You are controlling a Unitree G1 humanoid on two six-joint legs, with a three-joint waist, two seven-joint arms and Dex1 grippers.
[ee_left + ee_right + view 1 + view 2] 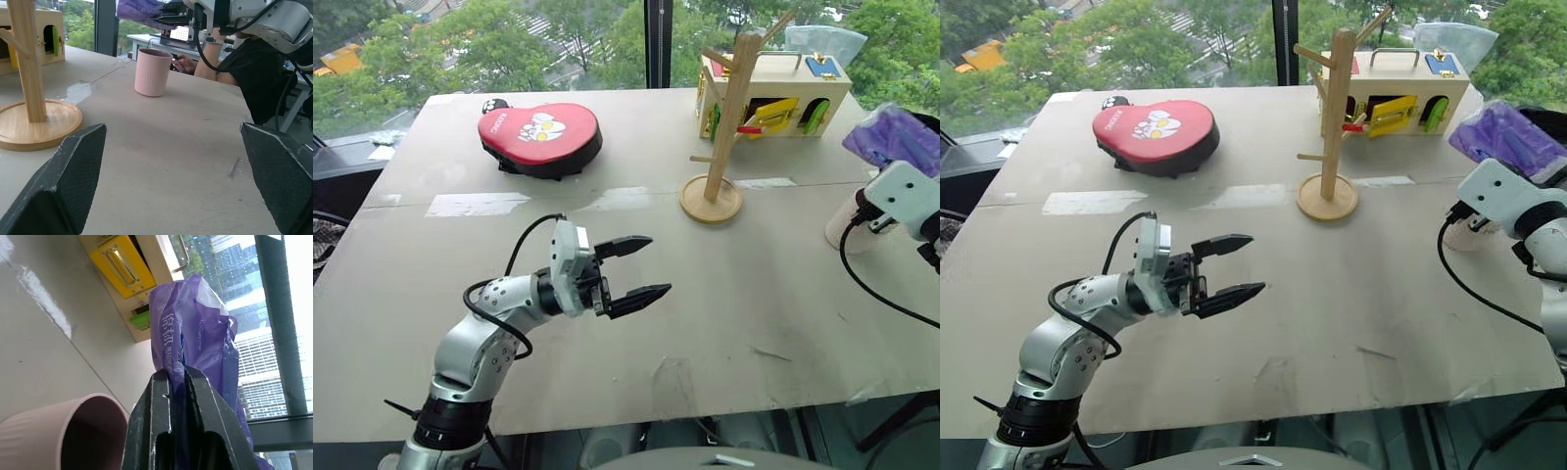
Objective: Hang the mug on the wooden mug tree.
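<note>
The right gripper (pixel 177 377) is seen clamped on a purple tissue packet (pixel 195 328), held above the mug (pixel 152 72), which stands upright on the table (pixel 607 294) at its right edge, well apart from the wooden mug tree (pixel 729 122). The left gripper (pixel 636 269) is held empty over the table, fingers spread.

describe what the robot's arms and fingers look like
Both arms are silver-grey metal segments with black joint rings and white wrist housings, each trailing a looping black cable. The left gripper has two black, wedge-shaped fingers with finely textured pads; the right gripper has matching dark fingers.
</note>
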